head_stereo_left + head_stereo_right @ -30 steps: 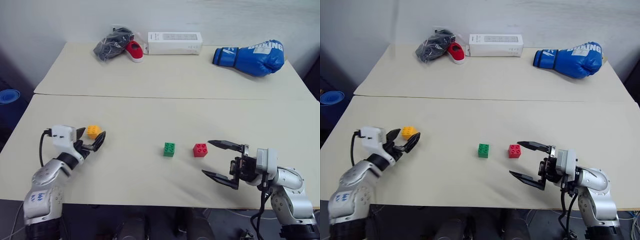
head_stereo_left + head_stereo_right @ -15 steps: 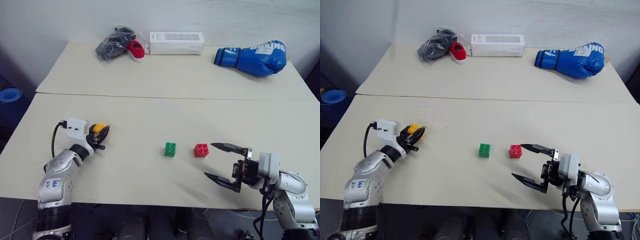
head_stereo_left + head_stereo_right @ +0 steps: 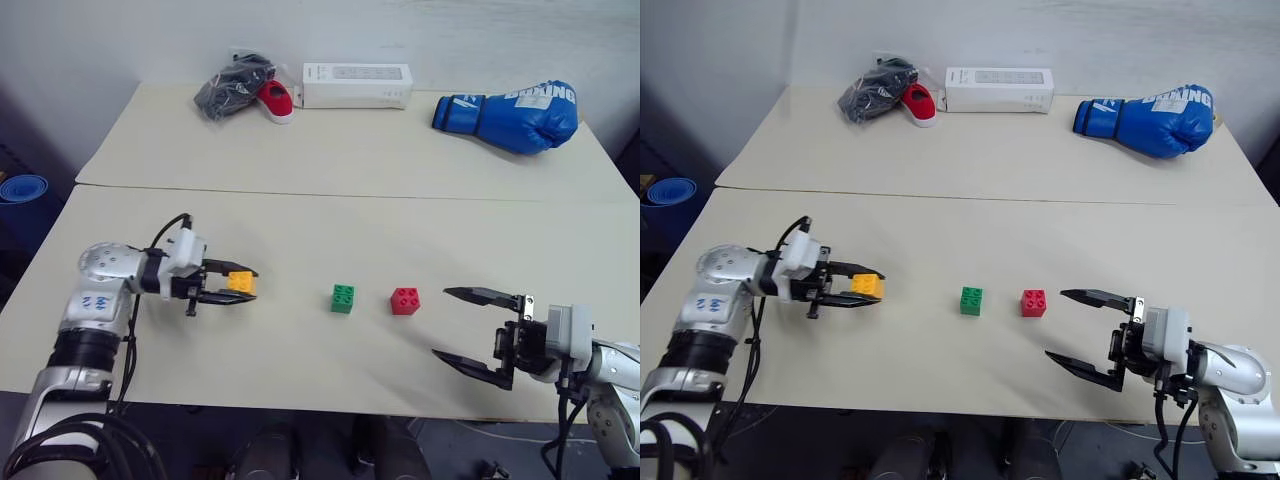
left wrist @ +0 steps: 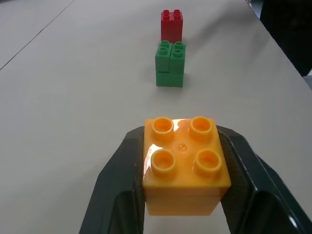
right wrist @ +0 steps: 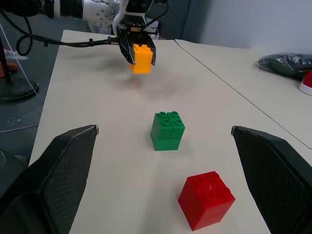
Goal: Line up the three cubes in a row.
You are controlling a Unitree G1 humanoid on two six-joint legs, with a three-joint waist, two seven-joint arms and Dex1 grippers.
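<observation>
we see a pale table [image 3: 300,150] made of two tops butted together, with a seam running across between them. on the near top our left gripper [image 3: 238,285] points toward the middle of the table, and its two black fingers are closed tight on the orange-yellow brick [image 3: 240,282], one finger on each side. in the left wrist view the orange-yellow brick sits studs up between the fingers [image 4: 116,165], squarely gripped. in the right wrist view it hangs clear of the table with a faint shadow beneath it.

the green brick [image 3: 343,298] rests on the table to the right of the held brick, well apart from it. the red brick [image 3: 405,301] stands just beside the green one on its right, with a small gap between them. both sit studs up. seen along the left gripper's fingers, the orange-yellow, green and red bricks fall roughly in one line.

our right gripper [image 3: 460,326] hovers near the front edge of the table, to the right of the red brick and apart from it. its jaws are spread wide and hold nothing.

on the far top lie a red shoe [image 3: 271,99] beside a dark bag [image 3: 230,86], a white box [image 3: 357,86] and a blue boxing glove [image 3: 510,103], all well away from the bricks.
</observation>
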